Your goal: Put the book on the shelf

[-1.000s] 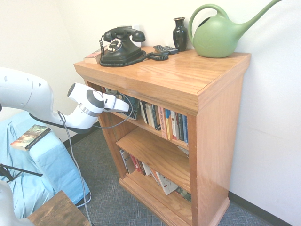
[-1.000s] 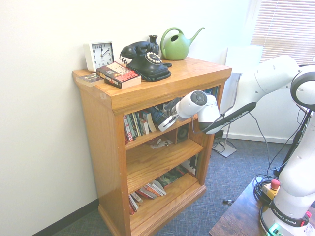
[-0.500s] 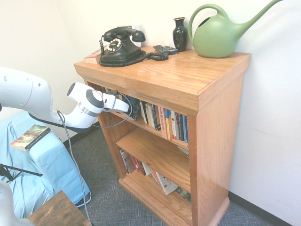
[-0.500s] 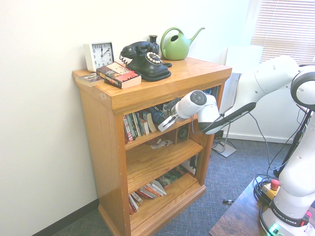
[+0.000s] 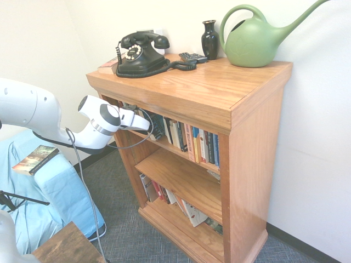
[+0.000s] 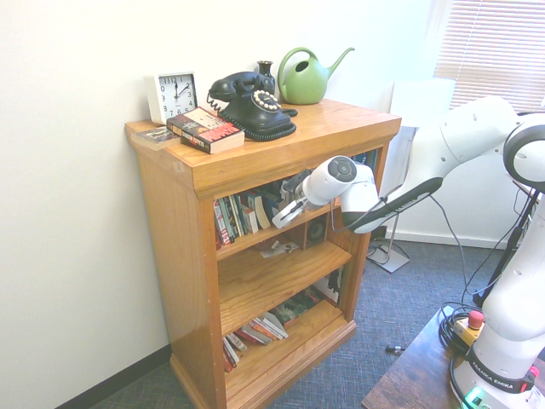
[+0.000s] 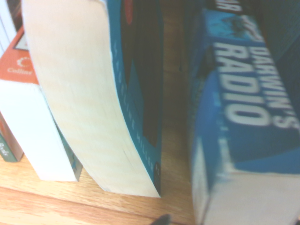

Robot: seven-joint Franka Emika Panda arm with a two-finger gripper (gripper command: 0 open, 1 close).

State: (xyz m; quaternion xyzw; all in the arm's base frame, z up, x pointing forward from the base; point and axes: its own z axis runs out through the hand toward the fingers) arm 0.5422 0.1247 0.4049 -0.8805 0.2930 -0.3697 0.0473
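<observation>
The book (image 5: 157,125) (image 6: 274,200) is a dark blue paperback standing on the top plank of the oak shelf (image 5: 219,82) (image 6: 332,119), in the middle of the row of books. In the wrist view its blue cover (image 7: 239,122) reads "DARWIN'S RADIO", and it rests on the wood beside a leaning cream-paged book (image 7: 89,93). My gripper (image 5: 146,126) (image 6: 283,215) reaches into that top opening right at the book. It is open, its hold on the book loosened.
A black telephone (image 5: 140,55), a dark vase (image 5: 210,39) and a green watering can (image 5: 255,38) stand on the bookcase top, with a clock (image 6: 173,95) and a reddish book (image 6: 204,129). A row of books (image 5: 192,141) fills the top plank. A brownish-green book (image 5: 35,159) lies on blue cloth.
The book has tipped from a slant to more upright against the row. The hand has drawn back slightly, and its hold has loosened.
</observation>
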